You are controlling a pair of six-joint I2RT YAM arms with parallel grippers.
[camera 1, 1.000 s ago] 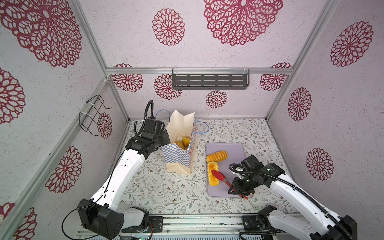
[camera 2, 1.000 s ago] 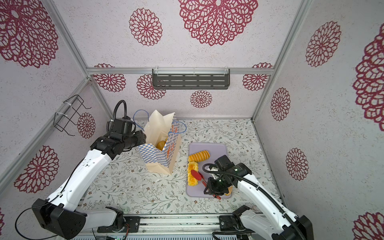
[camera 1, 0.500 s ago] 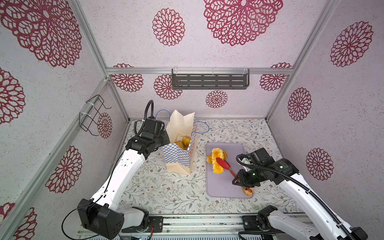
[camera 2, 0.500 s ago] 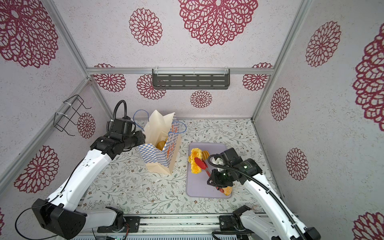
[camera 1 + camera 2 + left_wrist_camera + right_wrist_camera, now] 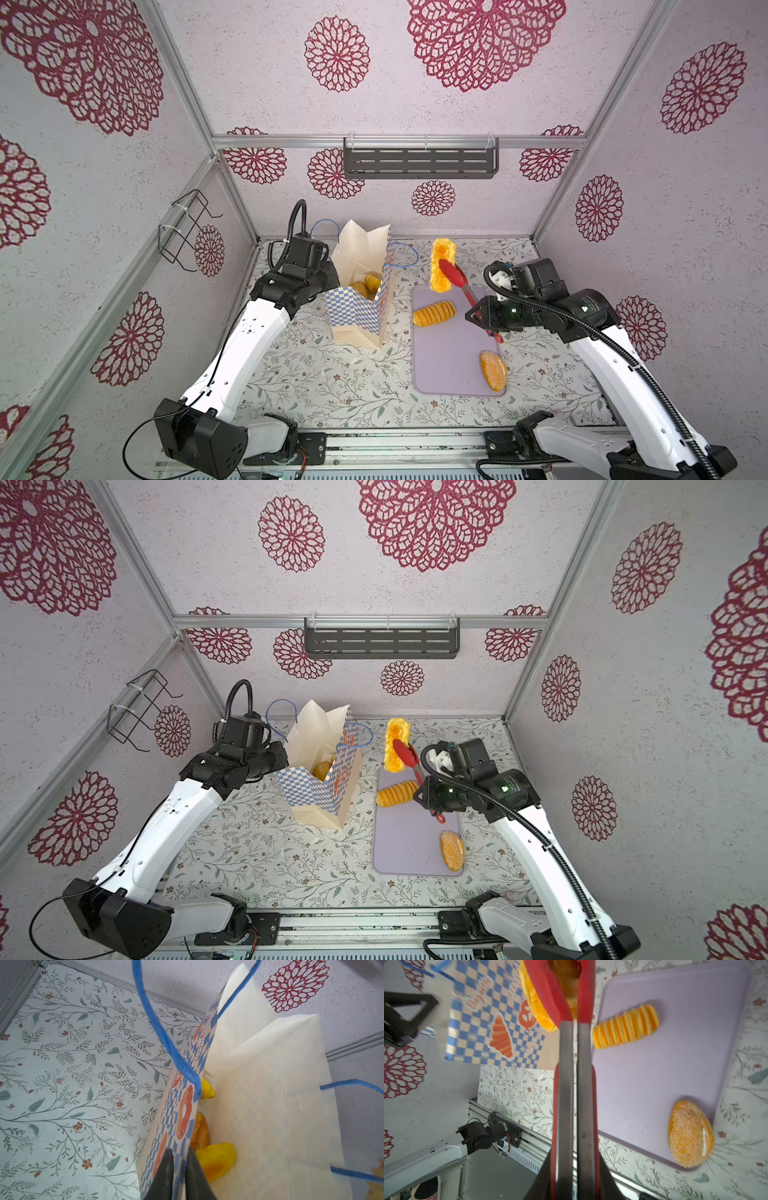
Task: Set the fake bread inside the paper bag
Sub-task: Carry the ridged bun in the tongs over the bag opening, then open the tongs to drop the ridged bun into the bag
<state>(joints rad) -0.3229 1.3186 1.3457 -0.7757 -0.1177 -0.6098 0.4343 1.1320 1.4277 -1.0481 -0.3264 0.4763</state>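
LEFT my left claw (image 5: pixel 179 1176) pinches the paper bag (image 5: pixel 357 307) wall; 3 fake bread pieces (image 5: pixel 216 1159) inside | MID long loaf (image 5: pixel 442 264) aloft just right of the bag, nipped by red tongs (image 5: pixel 457 282) | lilac tray (image 5: pixel 449 365): 1 ribbed roll (image 5: pixel 434 313), 1 oval bun (image 5: pixel 493 370) | RIGHT my right claw (image 5: pixel 480 318) clamps the tongs' handles together

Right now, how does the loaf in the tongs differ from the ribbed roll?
The loaf is up in the air, clamped in the red tongs; the roll lies on the tray, untouched. The loaf looks longer than the roll. In both top views the loaf runs front to back, while the roll lies slantwise. Both are glossy golden-orange, and both are outside the bag.
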